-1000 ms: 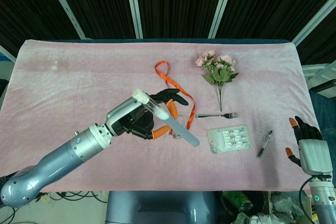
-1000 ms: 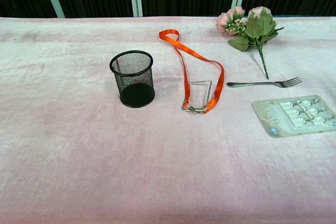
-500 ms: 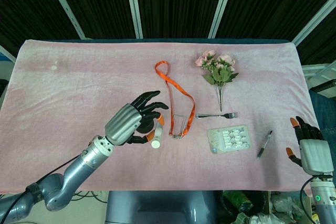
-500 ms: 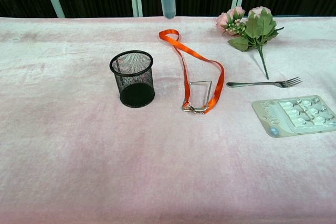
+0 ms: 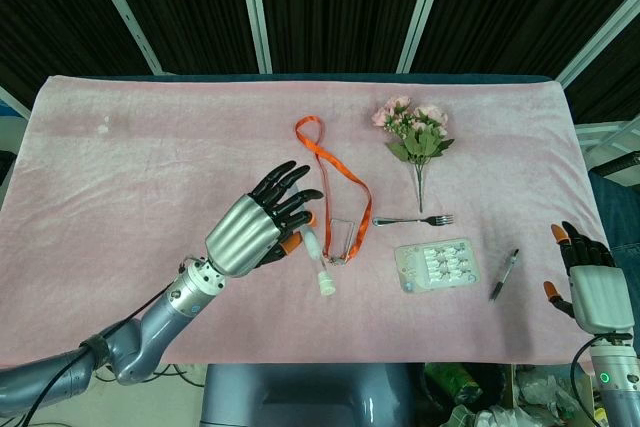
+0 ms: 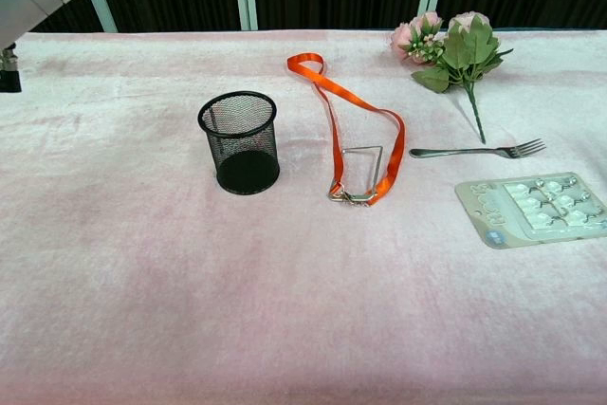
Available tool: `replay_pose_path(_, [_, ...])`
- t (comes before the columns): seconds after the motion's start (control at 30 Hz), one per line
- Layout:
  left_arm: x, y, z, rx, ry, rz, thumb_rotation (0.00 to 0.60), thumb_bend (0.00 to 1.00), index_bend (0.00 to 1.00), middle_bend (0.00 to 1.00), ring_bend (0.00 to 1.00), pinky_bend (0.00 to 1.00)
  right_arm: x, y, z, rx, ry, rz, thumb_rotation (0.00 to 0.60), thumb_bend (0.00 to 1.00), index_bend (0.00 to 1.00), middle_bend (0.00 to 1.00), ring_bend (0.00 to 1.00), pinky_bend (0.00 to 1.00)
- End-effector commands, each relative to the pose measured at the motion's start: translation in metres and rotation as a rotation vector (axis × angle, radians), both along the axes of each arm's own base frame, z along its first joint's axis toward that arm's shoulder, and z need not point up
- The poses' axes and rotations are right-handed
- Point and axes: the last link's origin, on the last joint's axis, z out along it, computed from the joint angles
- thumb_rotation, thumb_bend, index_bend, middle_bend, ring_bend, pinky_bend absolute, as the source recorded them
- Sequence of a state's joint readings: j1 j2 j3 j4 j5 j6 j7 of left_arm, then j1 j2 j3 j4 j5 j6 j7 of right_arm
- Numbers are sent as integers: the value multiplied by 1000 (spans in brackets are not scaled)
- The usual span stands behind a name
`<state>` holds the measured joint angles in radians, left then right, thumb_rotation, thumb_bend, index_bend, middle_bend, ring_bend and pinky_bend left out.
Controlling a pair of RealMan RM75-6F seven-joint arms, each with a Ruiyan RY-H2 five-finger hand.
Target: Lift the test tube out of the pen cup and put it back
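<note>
Head view: pen cup hidden behind the left robot hand (image 5: 262,229). Chest view: that robot hand cut off by the top edge, test tube out of frame. Blister pack (image 6: 539,209) clipped at right edge.

Pen cup (image 6: 239,142) stands with bare cloth all round; orange lanyard (image 6: 358,130) lies just beside, rightward.
</note>
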<state>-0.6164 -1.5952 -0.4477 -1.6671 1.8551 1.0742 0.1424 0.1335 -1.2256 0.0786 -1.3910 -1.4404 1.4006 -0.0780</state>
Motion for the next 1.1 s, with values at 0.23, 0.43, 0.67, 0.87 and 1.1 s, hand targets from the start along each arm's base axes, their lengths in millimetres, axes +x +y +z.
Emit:
replay_pose_path(0.23, [38, -37, 59, -1021, -527, 282, 600, 422, 622, 266, 0, 91, 1, 0, -1, 0, 4, 1, 600, 206, 80, 61, 148, 182])
replay_pose_path(0.43, [48, -40, 95, -1320, -679, 333, 600, 421, 627, 266, 0, 91, 1, 0, -2, 1, 10, 0, 600, 207, 80, 61, 148, 181])
replay_pose_path(0.67, [21, -29, 106, -1040, -563, 216, 600, 421, 639, 268, 0, 91, 1, 0, -3, 3, 14, -1, 600, 207, 79, 61, 148, 181])
replay_pose_path(0.87, [5, -19, 80, -664, -393, 169, 600, 421, 639, 268, 0, 91, 0, 0, -3, 2, 16, -5, 600, 207, 79, 61, 148, 181])
replay_pose_path(1.1, [1, -13, 57, -493, -290, 190, 600, 422, 639, 268, 0, 91, 0, 0, -1, -6, 13, -5, 600, 207, 79, 61, 148, 181])
